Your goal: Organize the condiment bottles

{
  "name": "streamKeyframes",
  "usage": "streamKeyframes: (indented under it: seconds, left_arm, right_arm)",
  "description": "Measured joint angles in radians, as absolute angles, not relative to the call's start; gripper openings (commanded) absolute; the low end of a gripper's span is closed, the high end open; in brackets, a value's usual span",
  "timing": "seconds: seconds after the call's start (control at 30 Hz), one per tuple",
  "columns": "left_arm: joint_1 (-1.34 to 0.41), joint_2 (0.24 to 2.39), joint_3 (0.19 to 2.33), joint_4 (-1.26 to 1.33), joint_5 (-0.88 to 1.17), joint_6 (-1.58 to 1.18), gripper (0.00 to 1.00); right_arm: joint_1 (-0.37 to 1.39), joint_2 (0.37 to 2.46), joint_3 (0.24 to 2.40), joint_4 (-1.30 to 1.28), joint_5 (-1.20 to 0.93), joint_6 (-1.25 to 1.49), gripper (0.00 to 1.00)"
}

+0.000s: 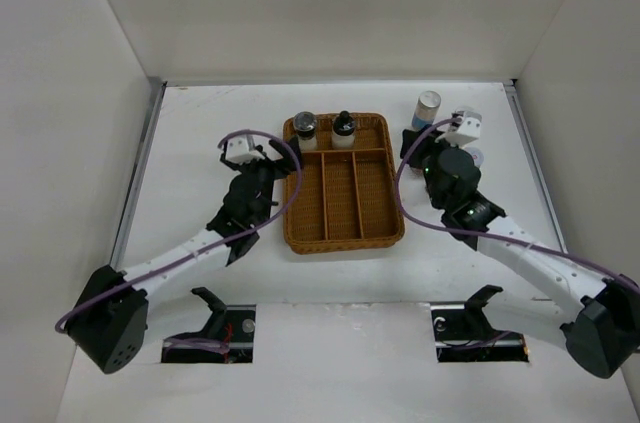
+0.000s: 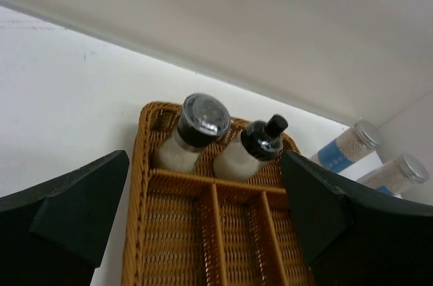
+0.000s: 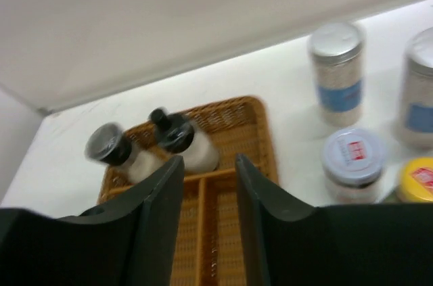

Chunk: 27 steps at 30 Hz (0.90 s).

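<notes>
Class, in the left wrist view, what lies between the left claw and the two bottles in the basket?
Only the basket's own bare wicker: long slots and dividers run from the left claw to the bottles. The left wrist view shows it.

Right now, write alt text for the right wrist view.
A wicker tray holds two bottles in its far compartment, seen past the right tool. Right of it stand two blue-banded cylinders, a short jar and a yellow cap.
</notes>
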State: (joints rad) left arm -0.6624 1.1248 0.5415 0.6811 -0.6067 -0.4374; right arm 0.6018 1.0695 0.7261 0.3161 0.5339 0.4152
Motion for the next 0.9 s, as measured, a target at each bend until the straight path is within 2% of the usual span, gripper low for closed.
streamKeyframes:
  seconds: [0.07, 0.17, 0.27, 0.6, 0.7, 0.83, 0.9]
  left_arm:
    - [-0.674, 1.073, 0.466, 0.691, -0.611, -0.461, 0.97]
    - [-0.691, 1.044, 0.376, 0.69, -0.612, -0.496, 0.97]
    - [-0.7, 1.05, 0.325, 0.693, -0.595, -0.525, 0.95]
    - [-0.714, 1.137, 0.261, 0.822, -0.543, -0.559, 0.92]
    - [-0.714, 1.161, 0.261, 0.836, -0.537, -0.562, 0.92]
    - [-0.714, 1.178, 0.261, 0.847, -0.532, -0.567, 0.92]
    - [-0.714, 1.182, 0.261, 0.853, -0.529, -0.569, 0.92]
  right_arm:
    - [0.58, 1.048, 0.741, 0.269, 0.585, 0.393, 0.73]
    - [0.535, 1.011, 0.747, 0.195, 0.657, 0.355, 0.86]
    - [0.484, 1.002, 0.782, 0.118, 0.705, 0.311, 0.92]
    - [0.347, 1.142, 0.83, 0.031, 0.701, 0.28, 0.94]
    - [0.347, 1.182, 0.829, 0.02, 0.683, 0.287, 0.91]
    - [0.345, 1.224, 0.814, 0.025, 0.666, 0.306, 0.82]
    - [0.342, 1.251, 0.809, 0.027, 0.655, 0.313, 0.81]
